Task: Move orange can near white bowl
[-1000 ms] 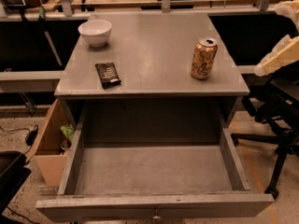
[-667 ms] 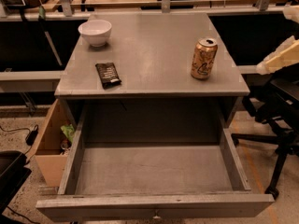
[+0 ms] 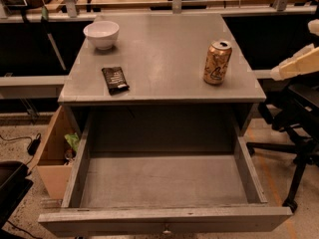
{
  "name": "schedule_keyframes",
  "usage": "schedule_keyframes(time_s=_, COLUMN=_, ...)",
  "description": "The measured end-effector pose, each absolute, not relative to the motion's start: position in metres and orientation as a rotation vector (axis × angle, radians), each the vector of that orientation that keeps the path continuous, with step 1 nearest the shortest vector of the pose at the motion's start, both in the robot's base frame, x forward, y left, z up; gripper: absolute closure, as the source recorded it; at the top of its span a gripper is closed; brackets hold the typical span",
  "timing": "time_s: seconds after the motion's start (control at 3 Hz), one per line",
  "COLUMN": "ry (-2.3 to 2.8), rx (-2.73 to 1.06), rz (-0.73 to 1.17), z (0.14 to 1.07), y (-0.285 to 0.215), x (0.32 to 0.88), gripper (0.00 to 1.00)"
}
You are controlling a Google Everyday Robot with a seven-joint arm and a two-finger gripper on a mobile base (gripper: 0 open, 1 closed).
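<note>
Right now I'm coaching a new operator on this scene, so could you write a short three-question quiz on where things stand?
1. True or false: the orange can touches the white bowl.
2. What lies on the tabletop in front of the bowl, nearer the open drawer? A) a dark snack packet B) a spoon C) a sponge
3. Fill in: the gripper hangs beyond the tabletop, off the picture's ___ side, past the can.

Key:
1. False. They stand well apart, at opposite sides of the top.
2. A.
3. Right.
</note>
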State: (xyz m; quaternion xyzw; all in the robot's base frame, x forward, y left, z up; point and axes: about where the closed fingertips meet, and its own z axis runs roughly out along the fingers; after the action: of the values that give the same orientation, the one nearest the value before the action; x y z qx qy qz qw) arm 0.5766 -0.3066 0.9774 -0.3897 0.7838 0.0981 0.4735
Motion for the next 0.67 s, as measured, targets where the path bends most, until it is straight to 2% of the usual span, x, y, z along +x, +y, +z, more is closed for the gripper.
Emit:
schedule_keyframes(time_s=0.33, ry=1.882, rx=-0.934, rz=0.285, z=0.971, y=-0.299, x=0.579, gripper=0.00)
schedule_keyframes(time_s=0.67, ry=1.740, rx=-0.878, rz=0.433, z=0.965, y=-0.274, x=0.604, gripper=0.00)
